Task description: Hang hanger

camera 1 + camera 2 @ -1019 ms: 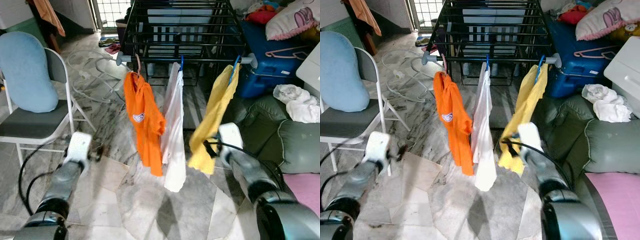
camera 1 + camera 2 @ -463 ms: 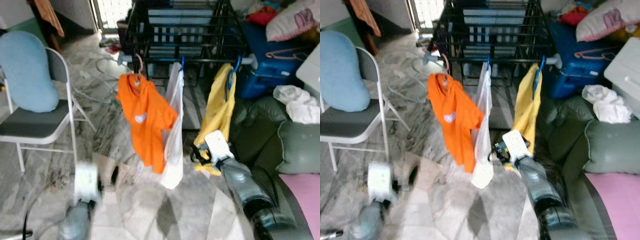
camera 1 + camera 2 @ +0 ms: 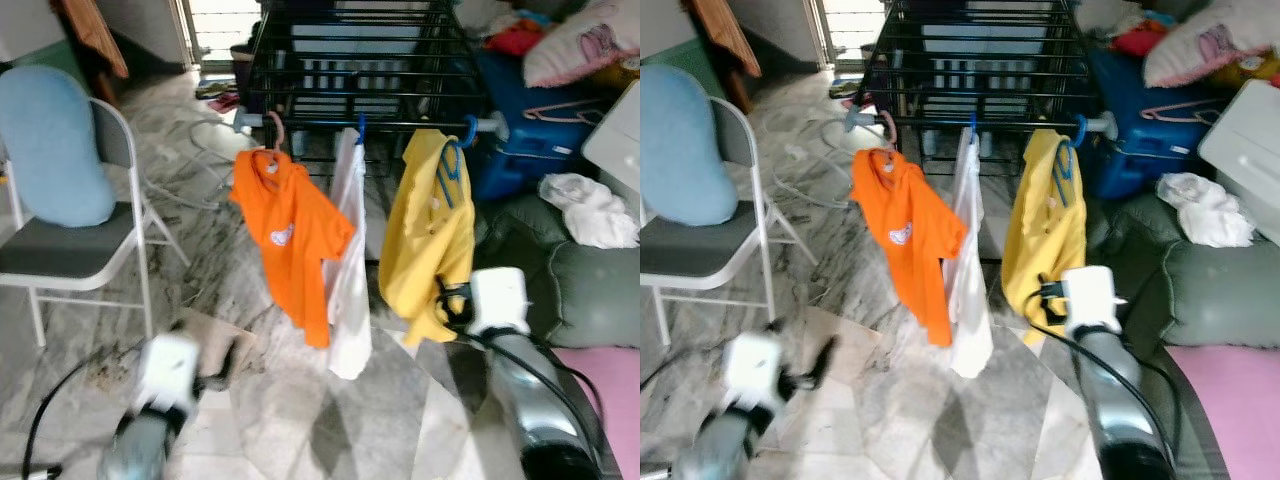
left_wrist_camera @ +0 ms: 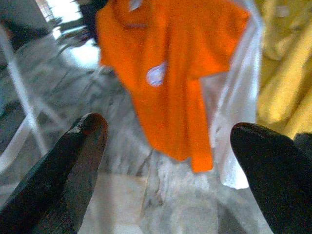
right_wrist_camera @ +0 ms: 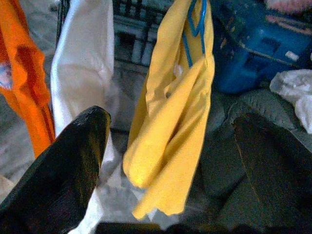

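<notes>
Right hand [image 5: 168,141] open, apparently released, beside yellow shirt [image 3: 432,235] on blue hanger [image 3: 455,160].

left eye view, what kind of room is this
Likely a lived-in home's laundry corner: a black metal drying rack with an orange shirt and a yellow shirt on hangers, a grey folding chair, and a marble tile floor.

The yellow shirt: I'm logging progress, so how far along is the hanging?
Done, it seems: the yellow shirt hangs by its blue hanger on the drying rack, beside the orange shirt and white garment. Both the right gripper and left gripper are open, holding nothing. No hanging step appears left.
</notes>
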Robot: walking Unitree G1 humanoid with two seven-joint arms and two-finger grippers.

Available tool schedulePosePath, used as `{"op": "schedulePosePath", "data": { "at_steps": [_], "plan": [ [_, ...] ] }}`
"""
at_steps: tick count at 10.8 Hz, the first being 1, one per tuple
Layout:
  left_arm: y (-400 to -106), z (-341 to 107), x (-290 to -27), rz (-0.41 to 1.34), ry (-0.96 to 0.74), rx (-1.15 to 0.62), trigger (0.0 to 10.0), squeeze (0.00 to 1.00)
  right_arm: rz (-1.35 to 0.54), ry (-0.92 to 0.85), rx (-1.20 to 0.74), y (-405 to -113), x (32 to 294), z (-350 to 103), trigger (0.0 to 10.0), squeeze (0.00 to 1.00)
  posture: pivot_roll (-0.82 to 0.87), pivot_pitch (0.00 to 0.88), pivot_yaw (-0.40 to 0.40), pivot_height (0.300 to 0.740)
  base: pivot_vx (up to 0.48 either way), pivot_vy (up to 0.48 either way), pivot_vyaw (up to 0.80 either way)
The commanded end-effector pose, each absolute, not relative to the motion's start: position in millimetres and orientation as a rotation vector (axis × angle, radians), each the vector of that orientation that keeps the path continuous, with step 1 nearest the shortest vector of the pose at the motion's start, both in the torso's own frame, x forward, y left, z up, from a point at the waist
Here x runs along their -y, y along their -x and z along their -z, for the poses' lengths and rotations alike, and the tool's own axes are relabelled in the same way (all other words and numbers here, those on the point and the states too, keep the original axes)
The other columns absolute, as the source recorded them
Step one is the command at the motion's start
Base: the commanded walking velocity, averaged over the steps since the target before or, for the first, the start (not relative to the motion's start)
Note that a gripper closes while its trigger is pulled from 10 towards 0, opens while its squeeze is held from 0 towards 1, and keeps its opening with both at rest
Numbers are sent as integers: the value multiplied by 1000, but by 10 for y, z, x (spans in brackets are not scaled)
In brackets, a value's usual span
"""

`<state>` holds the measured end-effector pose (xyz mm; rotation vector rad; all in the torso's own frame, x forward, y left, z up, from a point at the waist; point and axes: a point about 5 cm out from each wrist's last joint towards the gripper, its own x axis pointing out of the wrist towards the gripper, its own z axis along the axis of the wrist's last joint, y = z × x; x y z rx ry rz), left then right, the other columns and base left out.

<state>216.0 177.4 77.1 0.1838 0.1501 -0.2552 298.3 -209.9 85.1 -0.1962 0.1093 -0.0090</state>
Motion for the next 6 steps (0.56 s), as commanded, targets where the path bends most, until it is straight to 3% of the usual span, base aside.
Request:
{"op": "schedulePosePath", "data": {
  "at_steps": [1, 2, 4, 6],
  "plan": [
    [-2221, -820, -1694, 312, -200, -137, 10000, 0, -32, 203, -95, -2962, 2072, -933, 10000, 0, -43, 0, 43, 740, 0, 0, 0],
    [-2252, -836, -1608, 355, -188, -136, 10000, 0, -84, 271, -58, -2921, 2036, -1062, 10000, 0, -64, 0, 65, 740, 0, 0, 0],
    [-2252, -813, -1474, 401, -201, -124, 10000, 0, -170, 234, -95, -2850, 1993, -1185, 10000, 0, -124, 0, 110, 740, 0, 0, 0],
    [-2227, -792, -1403, 349, -212, -85, 10000, 0, -135, 220, -65, -2721, 1919, -1211, 10000, 0, -136, 0, 105, 740, 0, 0, 0]
  ]
}}
